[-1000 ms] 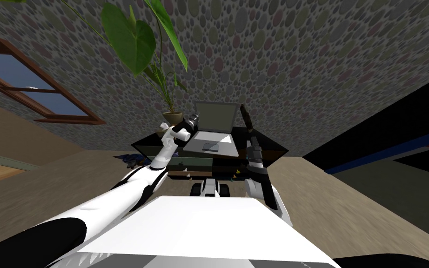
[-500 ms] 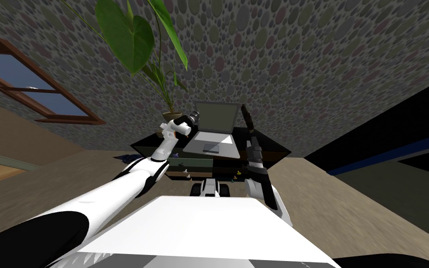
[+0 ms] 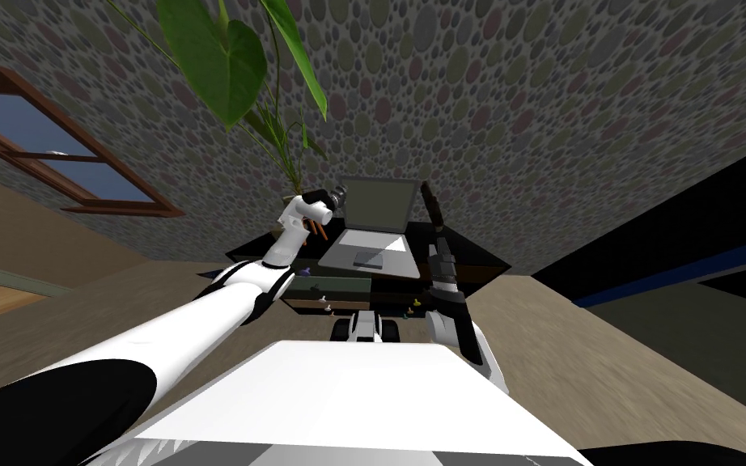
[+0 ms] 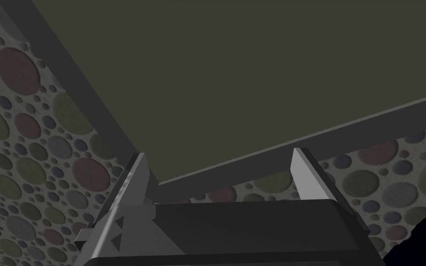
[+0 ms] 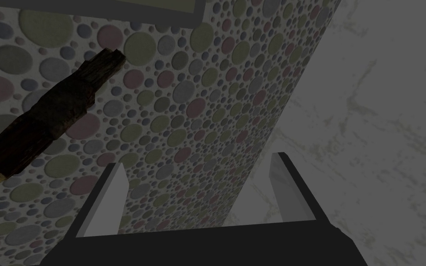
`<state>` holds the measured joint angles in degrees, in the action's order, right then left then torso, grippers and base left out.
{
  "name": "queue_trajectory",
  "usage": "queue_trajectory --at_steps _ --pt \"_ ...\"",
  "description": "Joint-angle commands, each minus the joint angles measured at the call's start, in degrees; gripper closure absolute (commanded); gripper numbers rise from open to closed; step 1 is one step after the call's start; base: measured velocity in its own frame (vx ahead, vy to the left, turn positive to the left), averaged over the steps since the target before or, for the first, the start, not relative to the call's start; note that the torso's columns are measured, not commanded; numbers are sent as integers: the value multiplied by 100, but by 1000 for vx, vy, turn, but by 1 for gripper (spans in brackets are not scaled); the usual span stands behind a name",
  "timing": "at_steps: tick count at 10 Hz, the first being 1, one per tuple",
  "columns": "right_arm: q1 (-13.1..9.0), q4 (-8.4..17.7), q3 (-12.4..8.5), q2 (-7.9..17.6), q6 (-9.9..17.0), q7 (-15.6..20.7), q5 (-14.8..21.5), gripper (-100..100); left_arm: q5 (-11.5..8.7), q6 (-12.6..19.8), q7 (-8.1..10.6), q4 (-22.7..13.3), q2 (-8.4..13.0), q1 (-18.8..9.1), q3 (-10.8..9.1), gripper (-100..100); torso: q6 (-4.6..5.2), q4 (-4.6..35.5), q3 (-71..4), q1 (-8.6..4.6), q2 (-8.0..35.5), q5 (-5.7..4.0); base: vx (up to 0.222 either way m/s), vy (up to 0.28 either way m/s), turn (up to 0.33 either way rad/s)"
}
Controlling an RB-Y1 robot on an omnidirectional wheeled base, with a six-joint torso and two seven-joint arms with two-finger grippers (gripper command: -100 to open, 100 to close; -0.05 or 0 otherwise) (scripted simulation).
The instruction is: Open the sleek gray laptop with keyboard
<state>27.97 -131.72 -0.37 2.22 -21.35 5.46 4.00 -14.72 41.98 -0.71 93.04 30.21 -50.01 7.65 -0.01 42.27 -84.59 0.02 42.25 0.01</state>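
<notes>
The laptop [image 3: 367, 251] is being shown open at the middle of the desk [image 3: 476, 260], toward its back edge. Its lid [image 3: 375, 204] is being held near upright in front of the dotted wall [image 3: 525, 97], and a trackpad is being shown on the grey base.

The left gripper [image 3: 339, 196] is being held at the lid's left edge, close to its upper corner. In the left wrist view its fingers [image 4: 138, 180] are being held wide apart. A corner of the lid's grey frame is being bracketed between them, nearer to one finger than to the other. Whether that finger is touching the frame cannot be told. The dark olive screen [image 4: 253, 69] is being seen beyond the fingers.

The right gripper [image 5: 200, 189] is being held with its fingers wide apart and with nothing between them. It is being pointed up at the wall, over the desk's right part, beside the laptop. A dark, rough stick [image 3: 430, 202] is being seen rising just beside the lid's right edge, off to one side of the right gripper.

A plant [image 3: 226, 65] is being seen at the desk's back left corner, its pot being largely hidden by the left arm. A window [image 3: 56, 154] is being shown well to the left of the desk, and a black area [image 3: 687, 210] to the right.
</notes>
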Motion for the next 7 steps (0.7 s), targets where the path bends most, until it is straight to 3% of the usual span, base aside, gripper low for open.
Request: queue_trajectory --at_steps 1,7 --pt "0 0 0 0 0 0 0 0 -77 385 -33 -197 130 -396 46 -100 1 0 1 -2 1 0 28 15 8" --pt "0 0 0 0 0 0 0 0 -287 1141 -112 -701 449 -1267 155 -100 0 0 2 -3 3 -1 26 9 8"
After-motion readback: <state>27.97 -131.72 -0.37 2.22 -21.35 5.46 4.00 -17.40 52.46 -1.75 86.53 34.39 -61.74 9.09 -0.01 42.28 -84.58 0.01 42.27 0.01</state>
